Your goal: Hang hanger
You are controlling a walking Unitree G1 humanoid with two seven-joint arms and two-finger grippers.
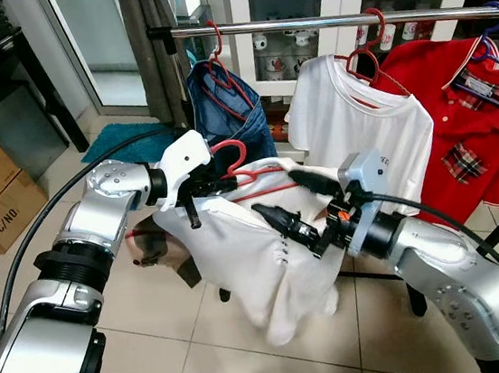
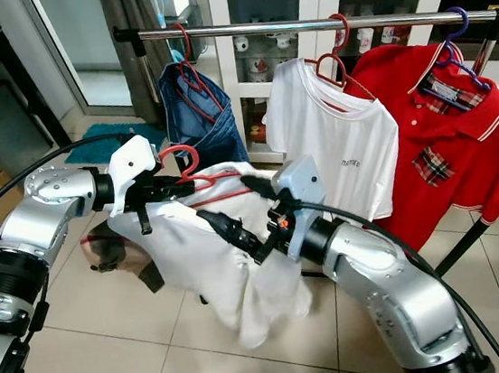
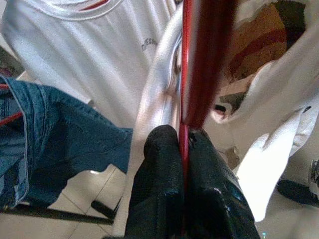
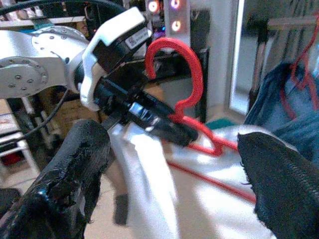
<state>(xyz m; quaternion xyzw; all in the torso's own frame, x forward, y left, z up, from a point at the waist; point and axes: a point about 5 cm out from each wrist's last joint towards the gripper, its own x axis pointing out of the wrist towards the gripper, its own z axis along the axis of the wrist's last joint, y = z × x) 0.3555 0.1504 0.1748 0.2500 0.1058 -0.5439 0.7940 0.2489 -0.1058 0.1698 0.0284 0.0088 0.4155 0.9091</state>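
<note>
The left gripper [image 1: 222,183] has its fingers squeezed tight on the red hanger [image 1: 235,159], just under the hook. A white shirt [image 1: 258,258] hangs on that hanger, low and in front of the metal rail [image 1: 320,21], around 6 o'clock from the jeans [image 1: 226,107]. The right gripper [image 1: 279,201] sits at 3 o'clock from the hanger, its fingers spread wide apart, holding nothing.

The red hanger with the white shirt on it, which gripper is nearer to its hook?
Left. The left gripper is clamped on the red hanger just below the hook; the right gripper sits open, lower, beside the white shirt.
</note>
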